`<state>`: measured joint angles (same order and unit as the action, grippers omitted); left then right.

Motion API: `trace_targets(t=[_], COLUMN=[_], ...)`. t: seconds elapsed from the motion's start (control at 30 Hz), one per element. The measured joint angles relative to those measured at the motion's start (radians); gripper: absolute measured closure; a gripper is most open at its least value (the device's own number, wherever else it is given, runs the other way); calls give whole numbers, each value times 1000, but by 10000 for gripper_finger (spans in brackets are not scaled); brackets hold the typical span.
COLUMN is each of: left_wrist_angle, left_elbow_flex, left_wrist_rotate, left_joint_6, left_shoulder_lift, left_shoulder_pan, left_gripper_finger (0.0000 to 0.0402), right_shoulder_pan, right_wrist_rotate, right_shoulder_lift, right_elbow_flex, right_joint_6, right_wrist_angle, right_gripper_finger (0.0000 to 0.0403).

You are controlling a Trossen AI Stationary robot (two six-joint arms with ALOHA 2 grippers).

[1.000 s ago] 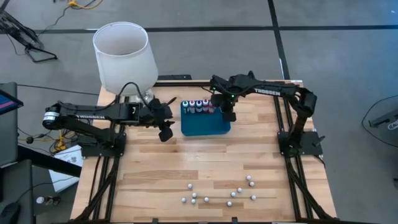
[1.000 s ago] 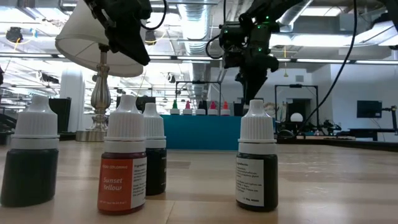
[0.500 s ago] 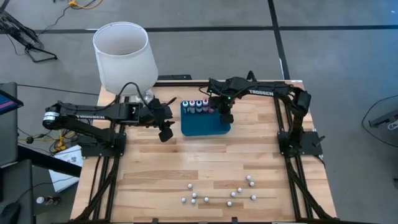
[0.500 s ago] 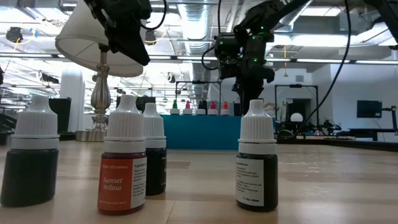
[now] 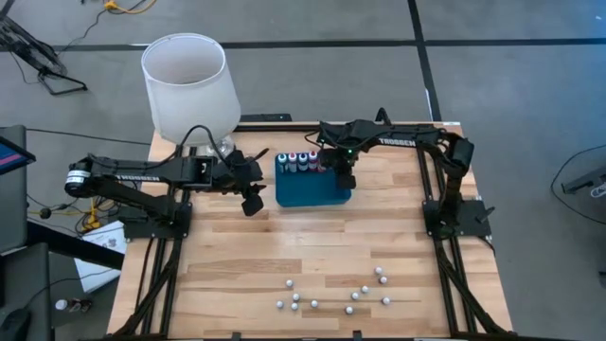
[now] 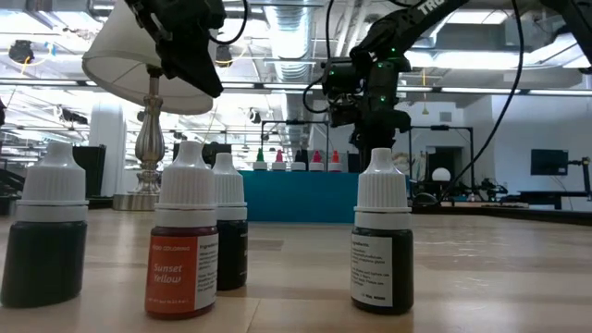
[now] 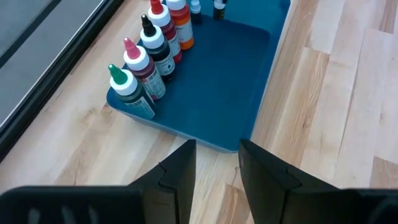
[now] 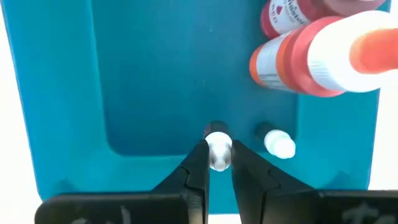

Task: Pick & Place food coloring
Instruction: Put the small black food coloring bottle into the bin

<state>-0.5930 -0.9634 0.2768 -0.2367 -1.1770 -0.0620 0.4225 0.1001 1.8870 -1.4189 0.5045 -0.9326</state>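
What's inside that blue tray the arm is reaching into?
The tray holds a row of colored bottles along one edge. The right tool grips a white-capped bottle beside another small bottle. Its body is hidden.

- Left gripper (image 7: 216, 171): two dark fingers (image 7: 180, 171) parted with a narrow gap, holding nothing, poised above the wooden desk (image 7: 336, 99) just beside one edge of the teal tray (image 7: 217, 87).
- Tray lies flat on the desk, its floor mostly bare.
- Food coloring bottles (image 7: 149, 62) stand upright in a line along one long edge of the tray, touching or nearly touching, tips green, pink, black and red.
- Two smaller bottles (image 7: 217, 9) stand near the tray's far edge; their details cannot be read.
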Motion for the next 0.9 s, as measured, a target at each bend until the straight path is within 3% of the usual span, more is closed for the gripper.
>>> trace_targets(t=[0.9], left_wrist_angle=[0], left_elbow_flex=[0], left_wrist_rotate=[14], left_joint_6=[14], left_shoulder_lift=[0], left_shoulder_pan=[11], left_gripper_finger=[288], right_shoulder_pan=[18], right_wrist_rotate=[-27], right_shoulder_lift=[0], right_elbow_flex=[70], right_joint_6=[-7], right_wrist_angle=[66], right_gripper_finger=[363])
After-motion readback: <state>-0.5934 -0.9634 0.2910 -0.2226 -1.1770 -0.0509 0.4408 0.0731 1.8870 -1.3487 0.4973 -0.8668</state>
